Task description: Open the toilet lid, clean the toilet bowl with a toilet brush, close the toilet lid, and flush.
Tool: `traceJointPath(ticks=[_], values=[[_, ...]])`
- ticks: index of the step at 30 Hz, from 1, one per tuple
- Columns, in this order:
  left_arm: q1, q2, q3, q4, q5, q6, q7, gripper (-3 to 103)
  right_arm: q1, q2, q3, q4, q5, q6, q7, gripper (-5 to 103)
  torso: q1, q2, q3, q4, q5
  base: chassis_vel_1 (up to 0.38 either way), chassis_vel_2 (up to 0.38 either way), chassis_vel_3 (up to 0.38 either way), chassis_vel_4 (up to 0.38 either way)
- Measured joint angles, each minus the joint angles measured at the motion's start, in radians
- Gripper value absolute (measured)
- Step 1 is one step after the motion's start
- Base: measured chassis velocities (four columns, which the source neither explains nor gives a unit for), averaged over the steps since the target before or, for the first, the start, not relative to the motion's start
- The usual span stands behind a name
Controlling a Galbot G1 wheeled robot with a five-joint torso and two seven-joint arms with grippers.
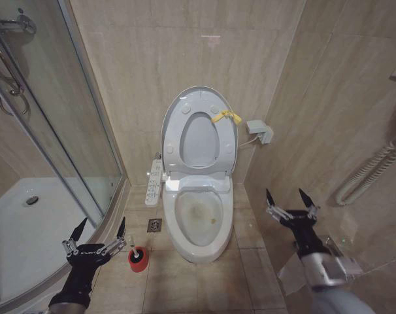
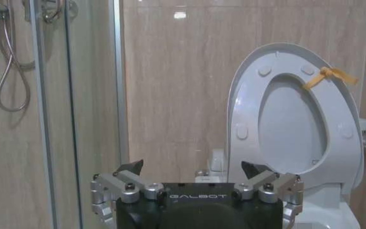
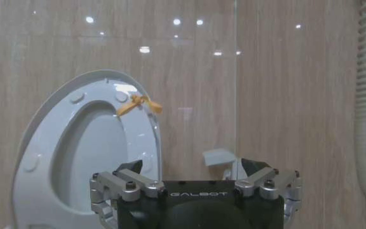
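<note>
Your toilet lid [image 1: 199, 131] is standing up against the far wall, long axis vertical, above the stained toilet bowl [image 1: 198, 216]. The toilet brush [image 1: 138, 258] sits upright on the floor, near left of the bowl, just beside your left gripper [image 1: 99, 230]. Both it and the right gripper [image 1: 288, 198] have jaws spread wide, holding nothing; the head view catches the bowl, the wrist views don't.

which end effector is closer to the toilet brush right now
Left. The left end effector hangs open just beside the toilet brush, next to the shower tray. The right end effector, also open, is across the toilet bowl near the right wall.

Both arms reach forward at low height, the left gripper [image 1: 99, 228] and right gripper [image 1: 290, 198] each spread wide, fingers pointing ahead, holding nothing.
</note>
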Motion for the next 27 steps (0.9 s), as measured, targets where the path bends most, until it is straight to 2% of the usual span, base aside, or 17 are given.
traceJointPath(ticks=[3,8,27], values=[[0.0,0.0,0.0,0.0,0.0,0.0,0.0,100,-0.026,0.0,-0.035,0.008,0.016,-0.004,-0.041,100,0.0,0.0,0.0,0.0008,0.0,0.0,0.0,0.0,0.0],[0.0,0.0,0.0,0.0,0.0,0.0,0.0,100,-0.067,-0.007,-0.04,0.022,0.028,-0.002,-0.069,100,0.0,0.0,0.0,0.0005,0.0001,0.0,0.0,0.0,0.0],[0.0,0.0,0.0,0.0,0.0,0.0,0.0,100,-0.098,0.043,-0.059,0.083,0.002,-0.001,-0.045,100,0.0,0.0,0.0,0.0005,0.0001,0.0,0.0,0.0,0.0]])
